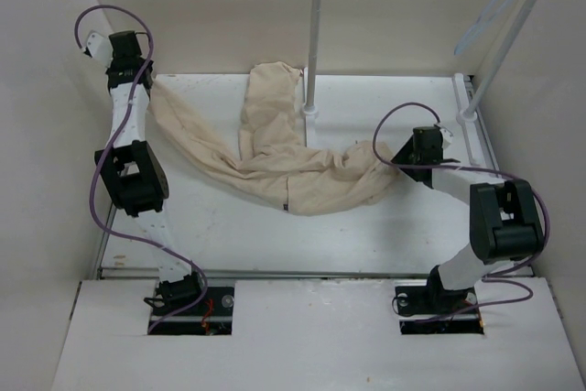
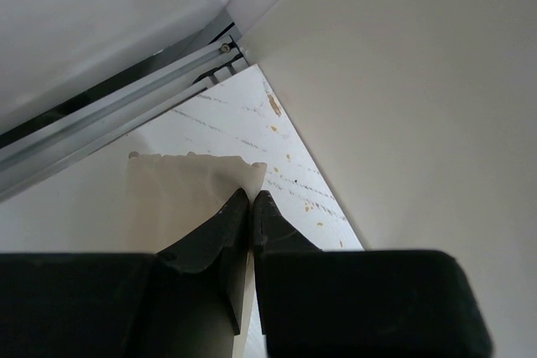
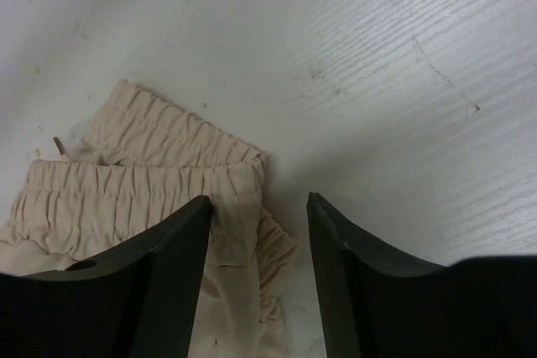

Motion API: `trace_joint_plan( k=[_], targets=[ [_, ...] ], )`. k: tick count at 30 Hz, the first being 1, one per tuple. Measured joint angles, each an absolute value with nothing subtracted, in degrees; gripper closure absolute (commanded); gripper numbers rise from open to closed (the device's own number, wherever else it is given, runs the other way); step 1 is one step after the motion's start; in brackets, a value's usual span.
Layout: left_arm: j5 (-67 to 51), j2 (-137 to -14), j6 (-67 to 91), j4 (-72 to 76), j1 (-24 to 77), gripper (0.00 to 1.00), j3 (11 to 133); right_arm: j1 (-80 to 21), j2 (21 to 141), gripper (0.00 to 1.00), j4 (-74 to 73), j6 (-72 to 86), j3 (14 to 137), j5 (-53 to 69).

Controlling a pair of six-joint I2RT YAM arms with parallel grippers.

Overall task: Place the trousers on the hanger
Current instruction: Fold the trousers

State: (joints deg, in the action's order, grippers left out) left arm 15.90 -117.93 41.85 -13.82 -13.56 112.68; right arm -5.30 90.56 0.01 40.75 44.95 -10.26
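Note:
The beige trousers (image 1: 275,167) lie wrinkled across the white table, one leg reaching far left and the other toward the back middle. My left gripper (image 1: 146,80) is at the back left corner and shut on the end of a trouser leg (image 2: 189,194); its fingers (image 2: 235,224) meet with cloth pinched between them. My right gripper (image 1: 399,158) stands open over the gathered waistband (image 3: 168,182), whose corner lies between the fingertips, close to the left finger (image 3: 180,241). The thin pale blue hanger (image 1: 485,20) hangs high at the back right.
A white upright pole (image 1: 314,34) stands at the back middle, just right of one trouser leg. A second, leaning pole (image 1: 508,34) rises at the back right beside the hanger. Beige walls (image 1: 55,61) close in the table on the left, back and right.

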Motion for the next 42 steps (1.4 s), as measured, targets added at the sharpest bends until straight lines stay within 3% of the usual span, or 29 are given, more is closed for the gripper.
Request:
trace_joint_plan(
  k=[5,13,16,21,28,37,42],
  targets=[
    [16.0,-117.9,41.8,-13.1,-13.2,0.96,110.8,-5.2,93.1,0.69,-0.9,40.4,47.4,-9.4],
    [16.6,-117.9,41.8,-12.6,-12.9,0.96,109.8,-5.7,93.4,0.91,-0.9,40.5,47.9,-11.8],
    [16.6,-117.9,41.8,-12.1,-12.8,0.96,108.8,-7.0,87.1,0.93,-1.9,40.2,46.2,-16.8],
    [16.6,-116.1,41.8,-12.2,-12.4,0.96,106.0,-13.2,67.2,0.94,-6.6,38.3,46.6,-26.9],
    [16.8,-104.6,41.9,-14.4,-10.5,0.96,106.0,-20.4,47.3,0.95,-18.1,32.3,61.0,-36.4],
    [18.7,-88.2,42.0,-18.4,-13.6,0.95,123.9,-36.8,41.6,0.96,-24.5,19.0,95.9,-44.6],
    [21.6,-81.4,42.0,-18.5,-17.0,0.94,128.4,-50.5,41.6,0.96,-24.0,15.3,104.0,-49.3]
  ],
)
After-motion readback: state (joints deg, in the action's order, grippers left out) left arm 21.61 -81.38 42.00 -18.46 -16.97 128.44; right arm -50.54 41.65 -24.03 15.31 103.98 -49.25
